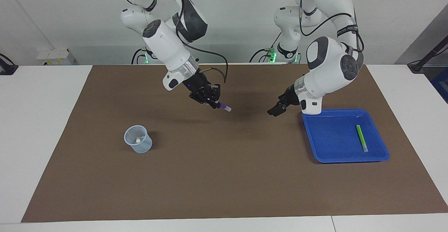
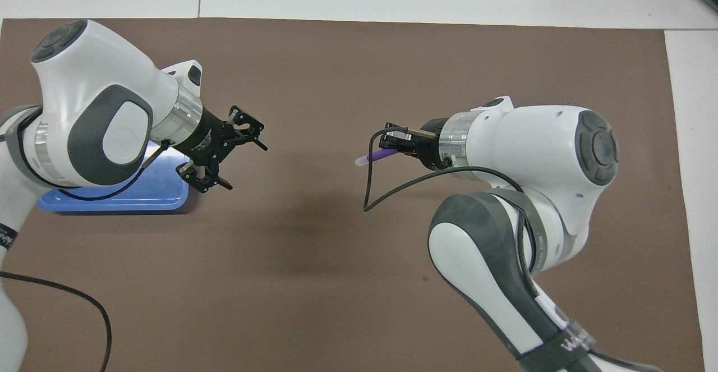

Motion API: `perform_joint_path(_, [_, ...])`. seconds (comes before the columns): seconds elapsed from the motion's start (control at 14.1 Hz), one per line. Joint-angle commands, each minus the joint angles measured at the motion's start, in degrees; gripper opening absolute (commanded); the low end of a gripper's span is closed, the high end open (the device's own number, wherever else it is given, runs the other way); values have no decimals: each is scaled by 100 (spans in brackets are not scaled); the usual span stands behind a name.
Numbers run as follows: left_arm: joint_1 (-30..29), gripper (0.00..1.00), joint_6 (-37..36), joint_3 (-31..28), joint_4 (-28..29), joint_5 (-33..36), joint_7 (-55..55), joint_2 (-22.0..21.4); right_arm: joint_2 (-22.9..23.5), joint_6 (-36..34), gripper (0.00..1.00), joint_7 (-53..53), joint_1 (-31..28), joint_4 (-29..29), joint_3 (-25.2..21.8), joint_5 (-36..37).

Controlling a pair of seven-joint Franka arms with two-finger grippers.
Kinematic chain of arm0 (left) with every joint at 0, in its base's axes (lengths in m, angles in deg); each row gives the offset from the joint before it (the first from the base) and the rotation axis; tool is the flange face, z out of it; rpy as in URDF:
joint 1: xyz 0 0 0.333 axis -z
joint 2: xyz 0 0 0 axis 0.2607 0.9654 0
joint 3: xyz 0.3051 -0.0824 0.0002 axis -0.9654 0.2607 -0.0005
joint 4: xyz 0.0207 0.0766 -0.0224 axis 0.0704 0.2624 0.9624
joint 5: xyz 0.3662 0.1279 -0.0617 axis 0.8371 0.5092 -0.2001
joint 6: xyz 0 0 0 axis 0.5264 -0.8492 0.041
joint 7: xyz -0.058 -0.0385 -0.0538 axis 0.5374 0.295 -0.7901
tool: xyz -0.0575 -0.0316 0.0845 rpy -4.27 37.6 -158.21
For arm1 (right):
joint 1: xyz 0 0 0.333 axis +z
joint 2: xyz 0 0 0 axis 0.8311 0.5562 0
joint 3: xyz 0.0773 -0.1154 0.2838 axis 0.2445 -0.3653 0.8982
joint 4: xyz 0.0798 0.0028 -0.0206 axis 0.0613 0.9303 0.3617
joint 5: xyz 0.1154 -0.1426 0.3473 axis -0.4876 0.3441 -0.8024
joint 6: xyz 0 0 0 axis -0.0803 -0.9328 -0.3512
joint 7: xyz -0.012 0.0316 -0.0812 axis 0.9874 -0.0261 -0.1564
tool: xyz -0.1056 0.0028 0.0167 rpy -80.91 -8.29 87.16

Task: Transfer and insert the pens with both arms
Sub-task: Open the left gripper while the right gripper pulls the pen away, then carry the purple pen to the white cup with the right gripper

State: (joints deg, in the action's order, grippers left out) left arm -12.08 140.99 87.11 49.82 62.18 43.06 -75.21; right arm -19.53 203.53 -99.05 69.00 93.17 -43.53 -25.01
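Observation:
My right gripper [image 1: 214, 102] [image 2: 392, 148] hangs over the middle of the brown mat, shut on the purple pen [image 1: 223, 106] [image 2: 374, 156]. The pen's pale end points out and down from the fingers. My left gripper [image 1: 275, 111] [image 2: 247, 168] is open with nothing in it, in the air beside the blue tray [image 1: 315, 144] [image 2: 112, 198]. The green pen [image 1: 361, 138] lies flat in the tray; the left arm hides it in the overhead view. A clear cup [image 1: 138, 139] stands toward the right arm's end, with one pen's pale end [image 1: 138, 140] showing inside it.
The brown mat [image 1: 224, 176] covers most of the white table. A black cable [image 2: 367, 192] loops under the right wrist. The right arm's elbow hides the cup in the overhead view.

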Motion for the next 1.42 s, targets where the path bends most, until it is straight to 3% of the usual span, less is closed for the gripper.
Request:
perform_joint_path(0.0, [-180, 100, -18, -14, 644, 611, -1079, -412, -4, -571, 0, 809, -154, -319, 64, 1115])
perform_joint_path(0.21, [-417, 100, 105, -14, 760, 798, -2433, -457, -13, -1125, 0, 1777, -470, -601, 64, 1883])
perform_joint_path(0.5, [-820, 100, 560, -40, 760, 1588, -4007, -422, -4, -1969, 0, 2936, -839, -1277, 64, 2427])
perform_joint_path(0.64, [-1076, 100, 904, -40, 769, 1615, -4509, -387, -4, -2032, 0, 3736, -1129, -1357, 64, 2639])
perform_joint_path(0.93, [-1313, 97, 1467, -40, 918, 2186, -4846, -343, 31, -1621, 0, 4704, -1385, -1305, 73, 3069])
perform_joint_path(1.35, [-1981, 97, 1925, -40, 515, 2599, -5820, 360, 119, -548, 0, 5164, -1772, -489, 90, 3000])
